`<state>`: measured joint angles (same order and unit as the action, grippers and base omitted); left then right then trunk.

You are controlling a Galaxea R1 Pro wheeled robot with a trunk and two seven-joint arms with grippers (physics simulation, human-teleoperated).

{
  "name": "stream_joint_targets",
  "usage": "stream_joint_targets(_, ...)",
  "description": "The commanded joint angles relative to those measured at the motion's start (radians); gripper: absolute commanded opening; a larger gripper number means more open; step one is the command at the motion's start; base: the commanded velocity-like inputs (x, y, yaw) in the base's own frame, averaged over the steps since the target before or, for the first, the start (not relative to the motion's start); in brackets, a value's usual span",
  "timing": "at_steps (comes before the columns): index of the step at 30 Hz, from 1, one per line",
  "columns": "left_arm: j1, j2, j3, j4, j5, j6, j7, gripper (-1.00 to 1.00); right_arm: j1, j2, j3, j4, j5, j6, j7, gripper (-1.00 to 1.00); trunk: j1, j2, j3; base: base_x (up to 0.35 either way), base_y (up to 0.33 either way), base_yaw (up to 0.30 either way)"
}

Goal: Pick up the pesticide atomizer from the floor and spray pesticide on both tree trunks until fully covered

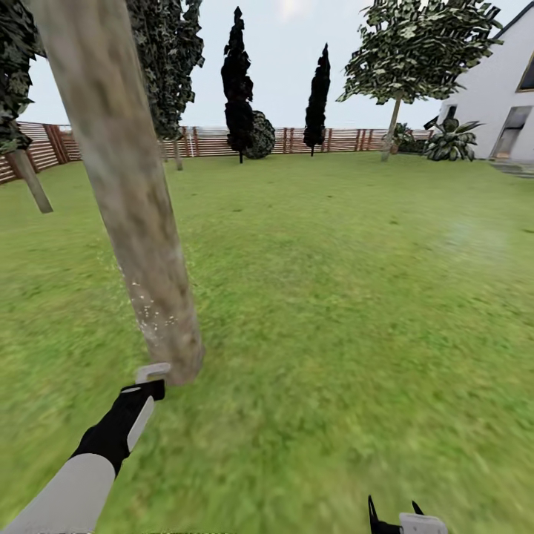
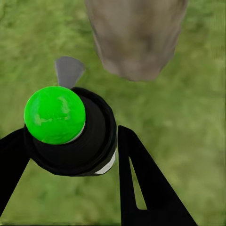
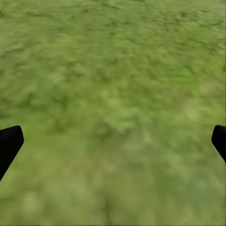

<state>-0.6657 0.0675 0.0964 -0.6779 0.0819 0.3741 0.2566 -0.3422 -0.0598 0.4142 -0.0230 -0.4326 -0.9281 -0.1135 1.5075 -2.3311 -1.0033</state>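
The pesticide atomizer (image 2: 70, 141) is a black bottle with a bright green round cap and a grey nozzle (image 2: 68, 70). My left gripper (image 1: 144, 391) is shut on it, one black finger (image 2: 125, 160) on each side. The nozzle (image 1: 152, 369) sits just short of the foot of the nearest tree trunk (image 1: 126, 185), a thick pale mottled column leaning up to the left. Small white specks dot the trunk's lower part (image 1: 152, 311). In the left wrist view the trunk's base (image 2: 136, 37) is right ahead. My right gripper (image 1: 393, 519) hangs open over bare grass (image 3: 113, 94).
A second tree with a thin pale trunk (image 1: 391, 130) stands far back right by the white house (image 1: 497, 96). Another trunk (image 1: 31, 182) leans at the left edge. Black conifers (image 1: 237, 81) and a slatted wooden fence (image 1: 334, 139) line the back. Open lawn (image 1: 356, 297) stretches to the right.
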Motion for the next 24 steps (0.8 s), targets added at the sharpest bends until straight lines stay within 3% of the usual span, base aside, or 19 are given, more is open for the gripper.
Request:
stream_joint_targets(1,0.0,0.0,0.004,0.0,0.0,0.0,0.0,-1.0,0.0,0.0,0.0,0.0,0.0,0.0,0.0,1.0,0.0,0.0,0.0,0.075,-0.271,0.277)
stream_joint_targets(12,0.0,-0.002,0.008,0.001,-0.001,0.002,0.0,-1.0,0.0,0.0,0.0,0.0,0.0,-0.001,0.0,1.0,0.0,0.0,0.0,0.135,-0.271,0.268)
stream_joint_targets(20,0.0,-0.005,0.008,0.0,0.0,0.0,0.0,-1.0,0.0,0.001,0.0,0.0,0.0,0.0,0.0,1.0,0.0,0.0,0.0,0.106,-0.271,0.021)
stream_joint_targets(24,0.0,-0.005,0.008,0.0,0.0,0.0,0.0,-1.0,0.0,0.002,0.0,0.0,0.0,0.0,0.0,1.0,0.0,0.0,0.0,0.072,-0.271,0.202)
